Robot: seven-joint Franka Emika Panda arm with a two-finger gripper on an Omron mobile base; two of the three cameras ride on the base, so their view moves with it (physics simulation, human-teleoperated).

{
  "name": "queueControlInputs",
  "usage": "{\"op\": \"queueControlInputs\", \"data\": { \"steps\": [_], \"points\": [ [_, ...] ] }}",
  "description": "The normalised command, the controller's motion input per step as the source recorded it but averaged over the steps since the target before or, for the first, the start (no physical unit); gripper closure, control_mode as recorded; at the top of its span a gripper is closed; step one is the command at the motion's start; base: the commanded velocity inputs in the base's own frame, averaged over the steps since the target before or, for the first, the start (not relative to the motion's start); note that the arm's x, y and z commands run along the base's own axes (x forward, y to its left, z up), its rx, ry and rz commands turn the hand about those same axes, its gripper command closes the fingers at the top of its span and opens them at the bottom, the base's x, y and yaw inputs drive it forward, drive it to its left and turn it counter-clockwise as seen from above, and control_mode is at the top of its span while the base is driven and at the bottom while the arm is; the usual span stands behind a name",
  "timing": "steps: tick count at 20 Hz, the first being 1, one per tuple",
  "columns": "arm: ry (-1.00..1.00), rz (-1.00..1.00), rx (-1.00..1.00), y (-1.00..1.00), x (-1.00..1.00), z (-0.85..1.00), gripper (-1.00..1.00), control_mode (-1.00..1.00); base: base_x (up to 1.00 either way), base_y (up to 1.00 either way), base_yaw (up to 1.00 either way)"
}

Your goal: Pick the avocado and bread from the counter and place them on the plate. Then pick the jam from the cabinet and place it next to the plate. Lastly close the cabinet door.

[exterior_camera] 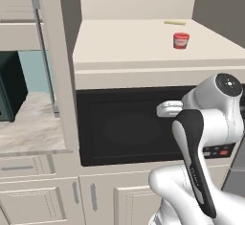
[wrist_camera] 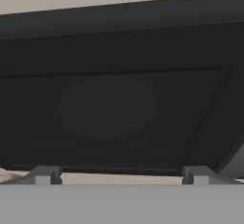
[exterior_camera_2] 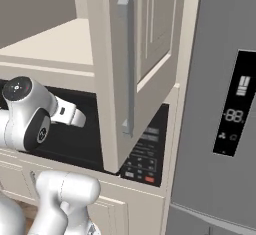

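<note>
The jam (exterior_camera: 181, 40), a small jar with a red top, stands on the pale shelf of the open cabinet (exterior_camera: 143, 47), toward its right side. My gripper (wrist_camera: 121, 175) is open, with nothing between its fingertips (wrist_camera: 45, 174), and faces the black microwave door (wrist_camera: 109, 106) from close by, below the shelf. The hand (exterior_camera: 168, 108) is level with the top of the microwave. The cabinet door (exterior_camera_2: 155, 39) hangs open on the right, its long bar handle (exterior_camera_2: 127, 64) toward me. A strip of counter (exterior_camera: 28, 128) lies at the left. The avocado, bread and plate are out of view.
The black microwave (exterior_camera: 124, 128) sits under the shelf, its keypad (exterior_camera_2: 142, 164) at the right. A grey fridge (exterior_camera_2: 220, 104) stands further right. Another open door leaf (exterior_camera: 60, 75) stands left of the shelf. A thin yellow item (exterior_camera: 174, 23) lies at the shelf's back. Cream drawers (exterior_camera: 33, 190) are below.
</note>
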Motion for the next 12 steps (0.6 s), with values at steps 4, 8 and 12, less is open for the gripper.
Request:
{"op": "queueControlInputs", "data": {
  "steps": [4, 8, 12],
  "points": [
    [0.00, 0.00, 0.00, 0.00, 0.00, 0.00, -1.00, 1.00, 0.19, -0.10, -0.15],
    [0.00, 0.00, 0.00, 0.00, 0.00, 0.00, -1.00, 1.00, 0.11, 0.00, -0.05],
    [0.00, 0.00, 0.00, 0.00, 0.00, 0.00, -1.00, 1.00, 0.00, 0.00, 0.00]
  ]
}}
